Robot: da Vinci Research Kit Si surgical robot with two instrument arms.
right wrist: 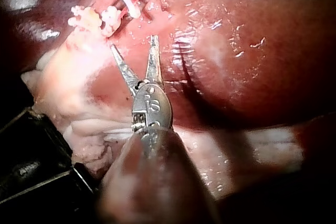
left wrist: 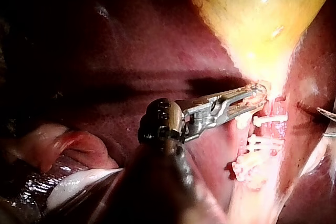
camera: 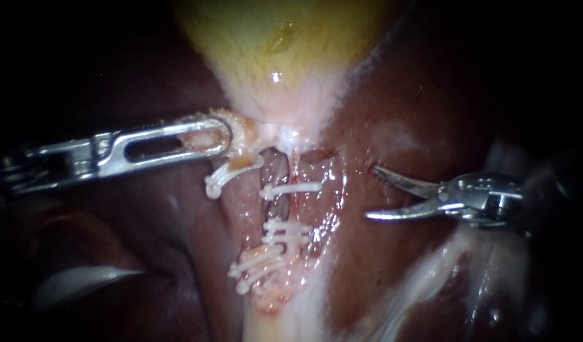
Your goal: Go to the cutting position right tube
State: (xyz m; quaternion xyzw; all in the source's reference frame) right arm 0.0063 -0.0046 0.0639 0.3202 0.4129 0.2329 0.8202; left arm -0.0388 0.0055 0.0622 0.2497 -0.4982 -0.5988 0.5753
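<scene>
The yellow gallbladder (camera: pixel 272 50) narrows downward to a pale neck. My left instrument (camera: pixel 223 135) comes in from the left, its slotted jaws shut on tissue at that neck (left wrist: pixel 257 95). Below the neck the right tube (camera: pixel 283 206) runs down, crossed by white clips (camera: pixel 291 188) and a lower pair (camera: pixel 288 232). More white clips (camera: pixel 256 265) sit to the left of it. My right instrument (camera: pixel 372 193) has two thin curved blades standing open. It lies over the liver to the right of the tube, apart from it, with nothing between the blades (right wrist: pixel 133 43).
Dark red liver (camera: pixel 418 95) surrounds the field. Pale fatty tissue (camera: pixel 443 266) runs along the lower right. A whitish fold (camera: pixel 82 282) lies at lower left. Black hardware (right wrist: pixel 31 171) sits beside my right instrument's shaft.
</scene>
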